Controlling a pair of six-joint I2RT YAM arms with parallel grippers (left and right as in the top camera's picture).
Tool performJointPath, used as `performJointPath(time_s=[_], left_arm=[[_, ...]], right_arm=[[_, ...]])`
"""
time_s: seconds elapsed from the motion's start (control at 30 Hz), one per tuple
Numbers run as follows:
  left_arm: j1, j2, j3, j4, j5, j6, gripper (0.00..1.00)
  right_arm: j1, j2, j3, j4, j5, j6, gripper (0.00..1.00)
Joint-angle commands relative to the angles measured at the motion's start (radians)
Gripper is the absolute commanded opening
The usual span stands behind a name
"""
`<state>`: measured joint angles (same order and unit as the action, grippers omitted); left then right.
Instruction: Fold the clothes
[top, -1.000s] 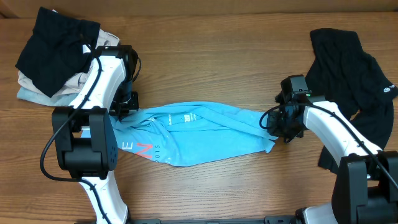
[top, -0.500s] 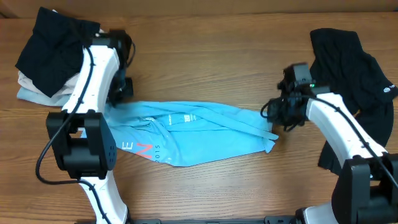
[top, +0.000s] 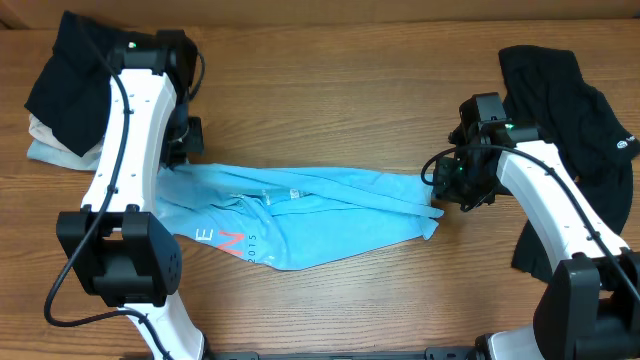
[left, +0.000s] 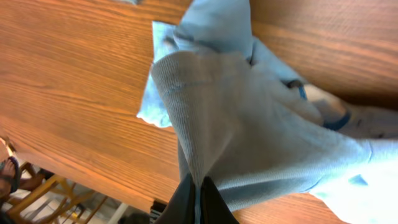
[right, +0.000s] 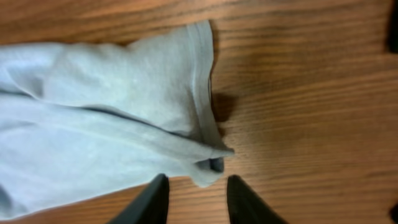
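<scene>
Worktop (top: 340, 100) bare at 12 and 6 o'clock; light-blue T-shirt (top: 310, 215) spans centre, clothes pile (top: 70, 100) at 10, black garment (top: 560, 110) at 2

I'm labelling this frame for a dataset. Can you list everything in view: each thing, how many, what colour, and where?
T-shirt: one, light blue with red-and-white lettering, bunched lengthwise across the middle of the table.
logo garment: one, black with a small white logo, crumpled at the table's right end.
top garment: one, black, on the pile at the far-left corner.
pale garments: count unclear, beige and whitish, under that black one.
table: one, brown wood, under everything.
left gripper: one, black, pinched shut on the T-shirt's left end.
right gripper: one, black, open beside the T-shirt's right end, holding nothing.
</scene>
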<state>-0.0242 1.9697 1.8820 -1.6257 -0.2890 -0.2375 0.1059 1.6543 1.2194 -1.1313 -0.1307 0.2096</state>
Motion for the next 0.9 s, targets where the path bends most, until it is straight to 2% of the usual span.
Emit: performJointPath(time_s=[0.0, 0.1, 0.23, 0.27, 0.4, 0.5, 0.57, 0.73, 0.8, 0.87], left_arm=[[0.007, -0.014, -0.119, 0.032, 0.001, -0.024, 0.04], [0.005, -0.014, -0.241, 0.096, 0.001, -0.030, 0.04], [0.004, -0.014, -0.391, 0.187, 0.001, -0.030, 0.04], [0.005, -0.014, -0.417, 0.204, 0.001, -0.030, 0.05], [0.005, -0.014, -0.468, 0.245, -0.006, -0.030, 0.47], [0.005, -0.014, -0.463, 0.258, -0.032, -0.035, 0.69], [0.011, -0.014, -0.444, 0.266, -0.043, -0.046, 0.79], [0.048, -0.014, -0.294, 0.243, -0.036, -0.071, 0.90], [0.064, -0.014, -0.205, 0.222, -0.031, -0.070, 0.93], [0.076, -0.014, -0.117, 0.204, -0.028, -0.069, 0.96]], right_arm=[[-0.003, -0.002, -0.038, 0.020, -0.005, -0.001, 0.41], [-0.003, -0.002, -0.068, 0.050, -0.006, -0.001, 0.51], [-0.003, -0.002, -0.122, 0.124, -0.023, -0.005, 0.72], [-0.003, -0.002, -0.136, 0.147, -0.030, -0.005, 0.75], [-0.003, 0.011, -0.183, 0.230, -0.066, -0.008, 0.86], [-0.002, 0.055, -0.191, 0.266, -0.113, -0.029, 0.88], [-0.001, 0.092, -0.191, 0.286, -0.131, -0.029, 0.88], [0.021, 0.154, -0.191, 0.327, -0.145, -0.028, 0.84], [0.031, 0.155, -0.191, 0.339, -0.144, -0.027, 0.78], [0.037, 0.155, -0.191, 0.353, -0.144, -0.026, 0.66]])
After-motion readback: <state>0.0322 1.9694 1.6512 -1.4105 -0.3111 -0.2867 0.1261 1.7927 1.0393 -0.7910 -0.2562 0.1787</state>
